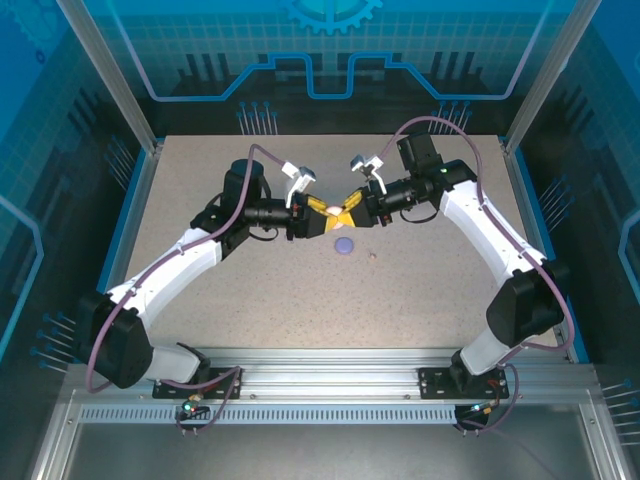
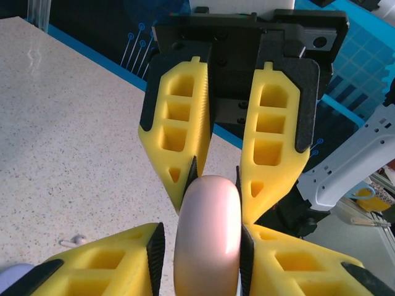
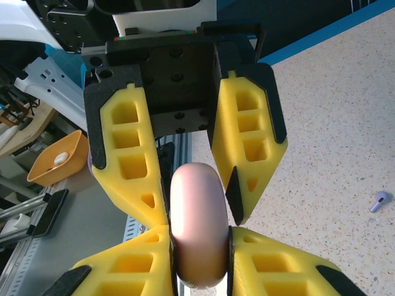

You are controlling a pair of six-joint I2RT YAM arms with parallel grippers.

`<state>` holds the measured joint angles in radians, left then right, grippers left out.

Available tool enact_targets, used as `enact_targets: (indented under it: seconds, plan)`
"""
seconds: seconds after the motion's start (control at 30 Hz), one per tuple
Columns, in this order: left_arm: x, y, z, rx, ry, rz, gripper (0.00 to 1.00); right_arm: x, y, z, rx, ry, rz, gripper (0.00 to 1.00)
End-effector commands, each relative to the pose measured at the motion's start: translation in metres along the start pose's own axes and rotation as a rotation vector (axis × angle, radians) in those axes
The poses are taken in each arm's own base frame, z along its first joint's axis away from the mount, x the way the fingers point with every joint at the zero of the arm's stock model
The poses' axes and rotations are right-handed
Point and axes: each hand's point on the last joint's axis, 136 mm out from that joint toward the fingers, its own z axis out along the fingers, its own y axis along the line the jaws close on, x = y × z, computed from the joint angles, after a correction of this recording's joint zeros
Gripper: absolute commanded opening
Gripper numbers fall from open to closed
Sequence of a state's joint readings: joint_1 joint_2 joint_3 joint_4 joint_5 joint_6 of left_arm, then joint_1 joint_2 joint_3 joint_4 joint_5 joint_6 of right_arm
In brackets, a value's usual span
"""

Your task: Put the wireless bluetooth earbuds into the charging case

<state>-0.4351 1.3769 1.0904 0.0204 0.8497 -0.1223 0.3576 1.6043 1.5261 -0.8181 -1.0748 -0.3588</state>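
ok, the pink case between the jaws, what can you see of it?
The pink case is a smooth, glossy pale-pink puck, plastic by its look, rounded at the edge, no seam visible. It hangs on edge above the table. The right gripper has its jaws pressed on both sides; the left gripper flanks it more loosely, firm contact unclear.

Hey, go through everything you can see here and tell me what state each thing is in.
pink case: looks shut, held on edge between both grippers.
right gripper: fingers closed on the pink case.
left gripper: fingers flank the pink case; grip unclear.
purple case: flat on the table, untouched.
lilac earbud: loose on the table.
pale earbud: loose on the table.
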Motion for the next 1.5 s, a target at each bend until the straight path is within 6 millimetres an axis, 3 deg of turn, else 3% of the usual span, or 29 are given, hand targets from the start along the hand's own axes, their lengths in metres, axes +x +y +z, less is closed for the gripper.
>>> enact_targets:
  seconds: [0.0, 0.1, 0.2, 0.43, 0.6, 0.73, 0.87, 1.17, 1.47]
  plan:
    - [-0.017, 0.002, 0.0, -0.031, -0.06, 0.03, 0.38, -0.015, 0.026, -0.003, -0.08, -0.052, -0.032, 0.23]
    - [-0.018, 0.003, 0.001, -0.027, -0.074, 0.017, 0.34, -0.017, 0.026, -0.006, -0.074, -0.062, -0.03, 0.22]
    - [-0.019, 0.004, 0.001, -0.027, -0.087, 0.007, 0.42, -0.02, 0.023, -0.011, -0.06, -0.08, -0.027, 0.22]
    - [-0.021, 0.004, 0.0, -0.02, -0.128, -0.009, 0.43, -0.026, 0.018, -0.019, -0.034, -0.114, -0.021, 0.22]
    - [-0.023, 0.003, -0.001, -0.009, -0.149, -0.022, 0.4, -0.03, 0.016, -0.021, -0.012, -0.127, -0.022, 0.22]
    - [-0.024, 0.0, -0.002, -0.001, -0.165, -0.024, 0.23, -0.033, 0.015, -0.023, 0.003, -0.141, -0.019, 0.23]
    - [-0.023, -0.005, -0.004, 0.007, -0.154, -0.007, 0.17, -0.032, 0.022, -0.023, -0.02, -0.126, -0.028, 0.28]
    - [-0.023, -0.015, -0.004, 0.046, -0.101, 0.018, 0.14, -0.022, 0.04, -0.012, -0.095, -0.066, -0.039, 0.41]
    - [-0.023, -0.02, -0.002, 0.081, -0.08, 0.025, 0.15, -0.021, 0.039, -0.003, -0.111, -0.041, -0.032, 0.36]
